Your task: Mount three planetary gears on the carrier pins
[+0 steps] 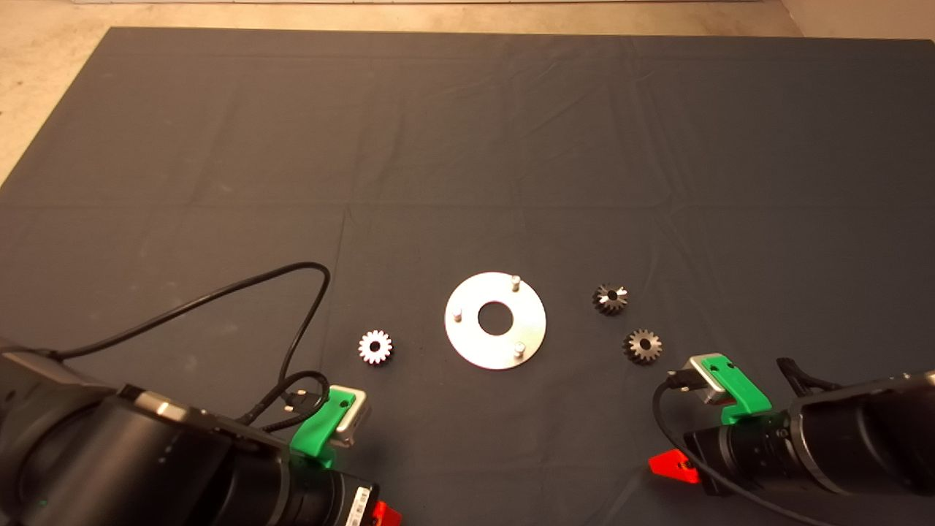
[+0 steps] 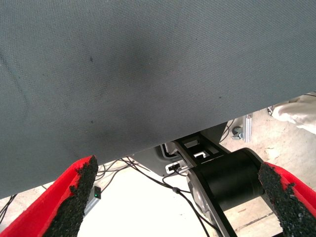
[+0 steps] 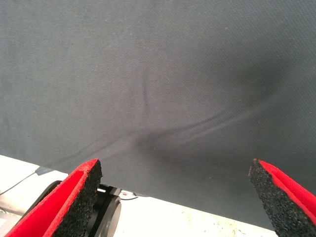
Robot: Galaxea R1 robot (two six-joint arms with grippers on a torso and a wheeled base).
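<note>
Black arms (image 1: 131, 460), green mounts, red fingers (image 2: 59, 207), black cables.

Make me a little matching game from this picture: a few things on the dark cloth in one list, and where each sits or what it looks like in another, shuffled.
Things:
1. bright gear
2. two dark gears
3. round plate
4. left gripper

Descriptions:
A. carries three bare pegs
B. lies to the left of the plate
C. open, holding nothing
D. lie to the right of the plate

Pairs: 1-B, 2-D, 3-A, 4-C
</note>
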